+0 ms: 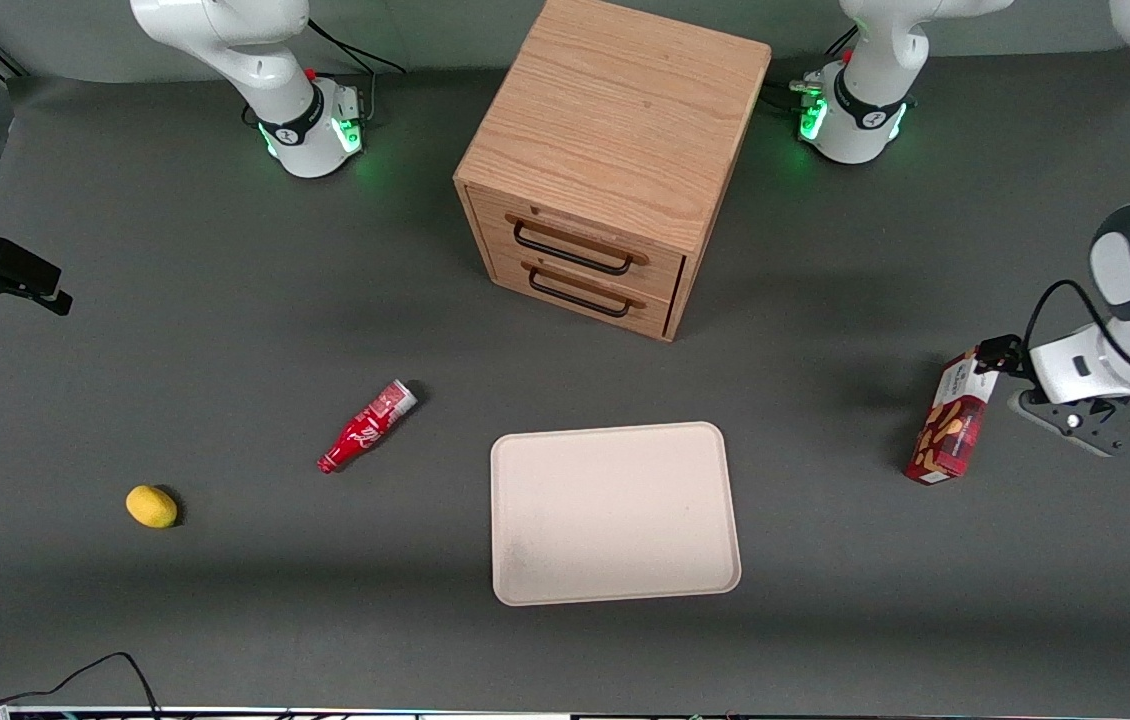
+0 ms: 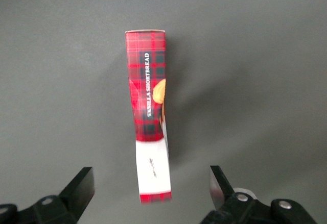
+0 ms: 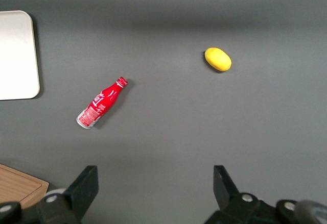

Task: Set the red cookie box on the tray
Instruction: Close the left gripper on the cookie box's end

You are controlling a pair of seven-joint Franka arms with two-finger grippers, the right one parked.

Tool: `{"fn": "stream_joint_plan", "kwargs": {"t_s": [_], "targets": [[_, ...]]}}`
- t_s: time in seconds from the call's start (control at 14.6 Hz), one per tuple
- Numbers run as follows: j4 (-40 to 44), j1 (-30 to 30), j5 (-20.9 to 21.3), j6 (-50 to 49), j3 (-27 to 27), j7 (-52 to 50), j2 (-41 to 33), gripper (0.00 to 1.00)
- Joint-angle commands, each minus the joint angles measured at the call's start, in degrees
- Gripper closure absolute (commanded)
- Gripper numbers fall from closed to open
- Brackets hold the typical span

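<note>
**Box below the spread fingers, not gripped**

Toward the working arm's end of the table, the red cookie box (image 1: 951,420) stands on its narrow edge on the grey table (image 1: 225,330), well apart from the tray (image 1: 614,512). The gripper (image 1: 993,356) sits above the box's white end. From the wrist camera the gripper (image 2: 152,185) is spread wide: one finger (image 2: 82,187) and the other finger (image 2: 219,184) each stand clear of the box (image 2: 148,117), with grey table showing on both sides of it. The white end panel lies below the fingertips, about midway between them, and the tartan end points away from the gripper. Nothing is grasped.

The tray lies flat with nothing on it, nearer the front camera than the wooden drawer cabinet (image 1: 605,160). Toward the parked arm's end lie a red bottle (image 1: 367,426) on its side and a lemon (image 1: 152,506), the lemon nearer the camera.
</note>
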Motion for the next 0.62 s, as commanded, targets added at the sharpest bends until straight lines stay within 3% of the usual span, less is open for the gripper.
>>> {"fn": "stream_joint_plan", "kwargs": {"t_s": [0.0, 0.55], "targets": [[-3.14, 0.21, -0.71, 6.11, -0.11, 1.70, 1.20, 0.00], [-5.00, 0.21, -0.80, 16.49, -0.11, 2.23, 7.44, 0.00]]}}
